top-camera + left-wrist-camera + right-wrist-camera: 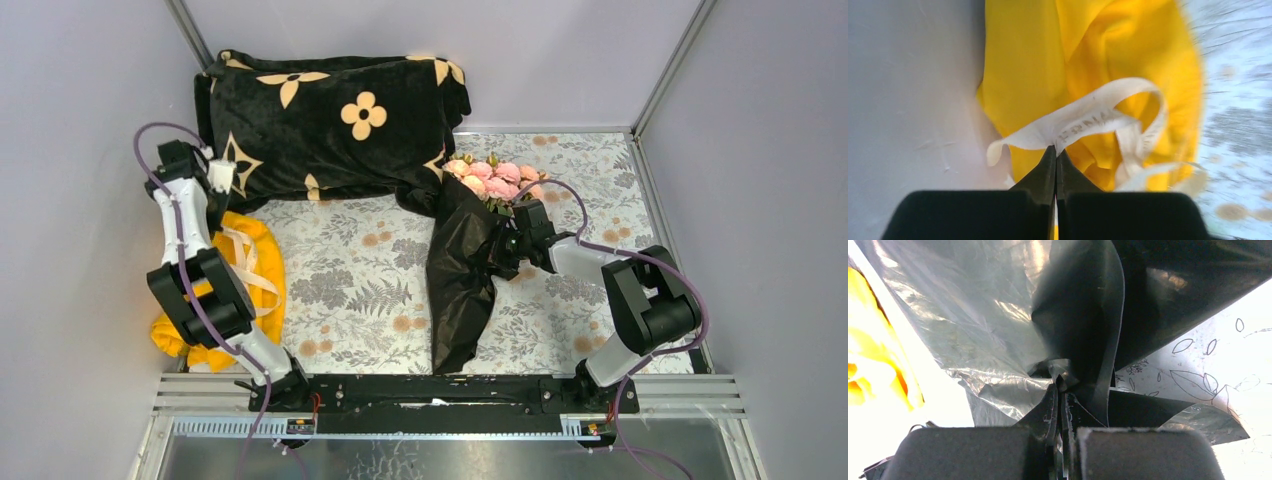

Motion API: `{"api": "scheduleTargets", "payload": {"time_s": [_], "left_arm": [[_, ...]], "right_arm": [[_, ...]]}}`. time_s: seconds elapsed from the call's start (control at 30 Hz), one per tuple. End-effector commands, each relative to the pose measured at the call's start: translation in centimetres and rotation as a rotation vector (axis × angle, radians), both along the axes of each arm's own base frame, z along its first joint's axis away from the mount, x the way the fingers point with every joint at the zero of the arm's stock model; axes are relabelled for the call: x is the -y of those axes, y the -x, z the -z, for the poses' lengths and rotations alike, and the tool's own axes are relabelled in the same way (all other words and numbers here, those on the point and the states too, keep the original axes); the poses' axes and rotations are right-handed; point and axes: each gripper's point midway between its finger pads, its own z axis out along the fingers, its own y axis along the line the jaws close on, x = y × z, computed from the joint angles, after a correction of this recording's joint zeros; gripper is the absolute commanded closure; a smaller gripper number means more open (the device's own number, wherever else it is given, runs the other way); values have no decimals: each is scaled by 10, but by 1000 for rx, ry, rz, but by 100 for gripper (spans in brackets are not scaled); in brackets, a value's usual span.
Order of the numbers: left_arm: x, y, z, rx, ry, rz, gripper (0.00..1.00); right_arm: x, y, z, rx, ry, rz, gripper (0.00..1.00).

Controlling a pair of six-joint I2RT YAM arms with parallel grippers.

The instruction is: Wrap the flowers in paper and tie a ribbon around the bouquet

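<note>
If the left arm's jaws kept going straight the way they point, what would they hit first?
The left gripper has its jaws shut on the ribbon, so that is right at the tips. Straight beyond lies the yellow cloth, probably the next thing met, though depth is unclear.

Walls: plain pale grey panels [90, 120] on three sides.
Frame: aluminium posts [670, 72] at the back corners.
Table: cloth [350, 270] printed with grey ferns and tan blossoms.
Light: soft, even.
</note>
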Motion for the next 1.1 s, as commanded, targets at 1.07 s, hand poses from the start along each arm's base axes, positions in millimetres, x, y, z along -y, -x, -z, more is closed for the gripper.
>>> {"api": "scheduleTargets", "payload": {"time_s": [1.07], "left_arm": [[356, 73, -233, 476, 580, 1135, 100]], "right_arm": [[-14, -19, -83, 117, -61, -39, 100]]}}
